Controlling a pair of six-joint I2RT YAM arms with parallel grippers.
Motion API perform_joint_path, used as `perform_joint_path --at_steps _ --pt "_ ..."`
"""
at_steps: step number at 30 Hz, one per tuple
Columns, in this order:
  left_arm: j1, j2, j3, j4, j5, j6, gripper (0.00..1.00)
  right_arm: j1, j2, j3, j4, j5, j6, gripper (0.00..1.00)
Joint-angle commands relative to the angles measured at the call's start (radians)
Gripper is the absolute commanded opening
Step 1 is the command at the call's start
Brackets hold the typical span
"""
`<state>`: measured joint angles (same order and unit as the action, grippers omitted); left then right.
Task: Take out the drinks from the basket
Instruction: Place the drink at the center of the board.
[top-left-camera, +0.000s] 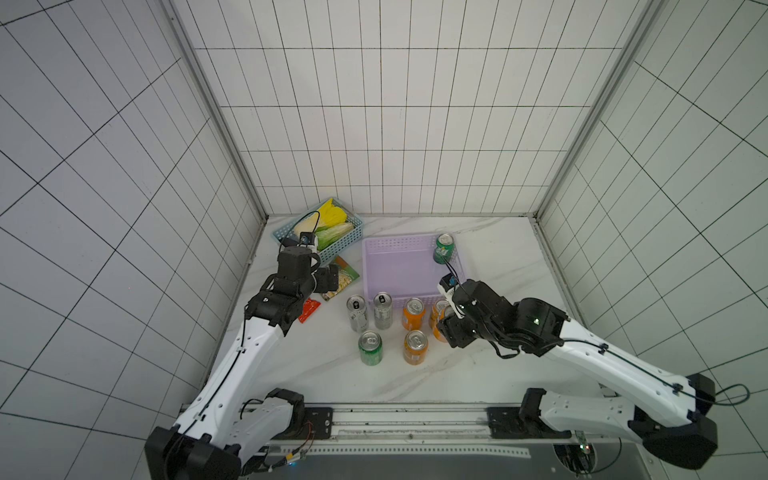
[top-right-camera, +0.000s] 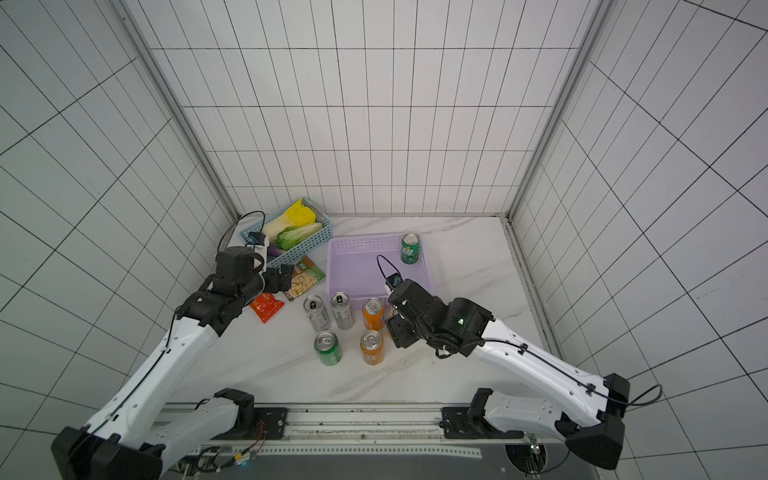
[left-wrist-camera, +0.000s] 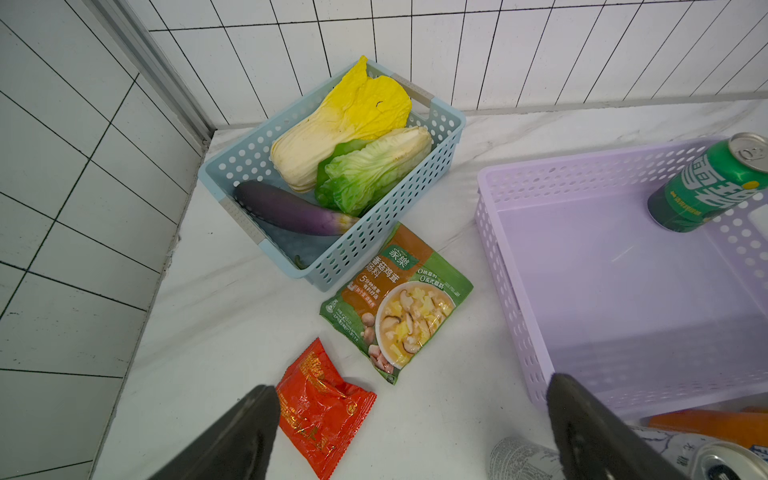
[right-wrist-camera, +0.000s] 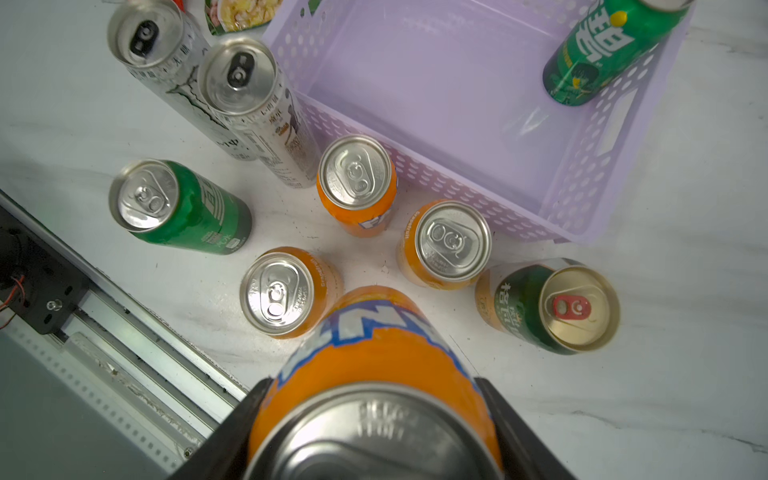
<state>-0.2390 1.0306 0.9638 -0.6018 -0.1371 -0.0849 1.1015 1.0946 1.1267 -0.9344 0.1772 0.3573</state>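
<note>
Nearest, in the right wrist view: held orange can (right-wrist-camera: 374, 345), pinched at both sides by right gripper (right-wrist-camera: 374, 415), jaws partway closed and pressed flat against the can wall. Cannot tell whether its base touches the table (right-wrist-camera: 665, 353). Sits outside lilac basket (right-wrist-camera: 436, 183), by the cluster of drinks along the near wall.

Standing upright on the marble in front of that wall: first slim silver-white can (top-left-camera: 356, 314) and second slim silver-white can (top-left-camera: 382, 311), side by side; wall-side orange can (right-wrist-camera: 357, 187), just beside the lattice; middle orange can (right-wrist-camera: 449, 249); front orange can (right-wrist-camera: 282, 295); table green can (top-left-camera: 370, 349); green-and-gold can (right-wrist-camera: 552, 307), red tab on a gold top, hidden under the right arm in both top views.

Inside the basket: only basket green can (top-left-camera: 444, 249), upright in the far right corner, close against the walls.

Over at the other arm: left gripper (left-wrist-camera: 411, 399), spread as wide as it goes, gripping nothing, hanging above the table between red packet (left-wrist-camera: 324, 407) and the basket's near left corner. Beyond it, green snack packet (left-wrist-camera: 399, 307) lying flat, just beside blue basket (left-wrist-camera: 374, 232) of cabbage and aubergine in the far left corner.
</note>
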Motion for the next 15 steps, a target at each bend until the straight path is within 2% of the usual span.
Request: perform_joint_path --at_steps 1,15 --pt "0.003 -0.002 -0.003 0.022 0.002 0.012 0.98 0.009 -0.041 -0.065 0.096 0.027 0.053 0.59" --pt "0.004 0.008 -0.004 0.021 -0.001 0.013 0.98 0.01 -0.05 -0.255 0.198 0.032 0.121 0.59"
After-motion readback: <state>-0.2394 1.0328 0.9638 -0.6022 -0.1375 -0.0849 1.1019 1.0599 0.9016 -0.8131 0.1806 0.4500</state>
